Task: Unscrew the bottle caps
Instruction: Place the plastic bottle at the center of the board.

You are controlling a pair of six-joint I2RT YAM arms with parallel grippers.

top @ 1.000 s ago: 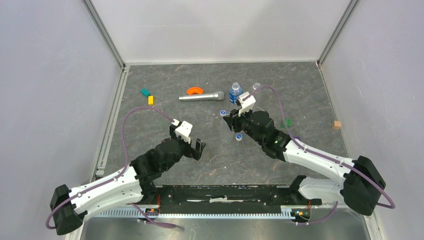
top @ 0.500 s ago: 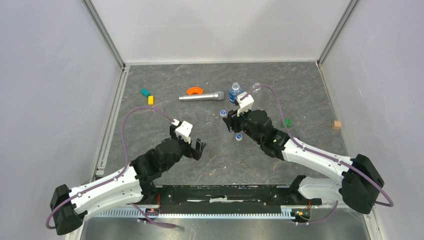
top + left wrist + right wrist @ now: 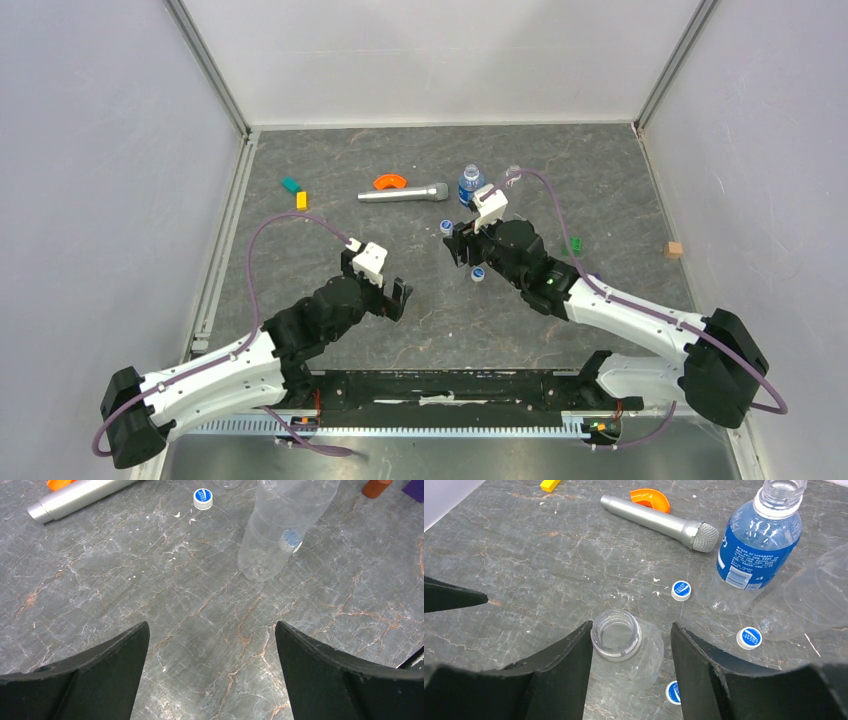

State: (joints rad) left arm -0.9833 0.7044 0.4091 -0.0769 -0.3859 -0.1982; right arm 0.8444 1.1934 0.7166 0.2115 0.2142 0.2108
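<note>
Top view: left gripper (image 3: 395, 298) gapes wide, holding nothing. Left wrist: one clear plastic bottle (image 3: 272, 535) standing, one loose blue-topped white cap (image 3: 202, 499). Right wrist: three uncapped bottles, three caps on the grey table (image 3: 524, 555). The right gripper (image 3: 630, 627) loosely straddles one clear bottle's neck, wider than a second ago.

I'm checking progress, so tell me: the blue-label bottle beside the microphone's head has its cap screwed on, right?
Not quite. The blue-label bottle is beside the head of the microphone, but its cap is not on: the neck is open at the top. The right wrist view shows this.
</note>
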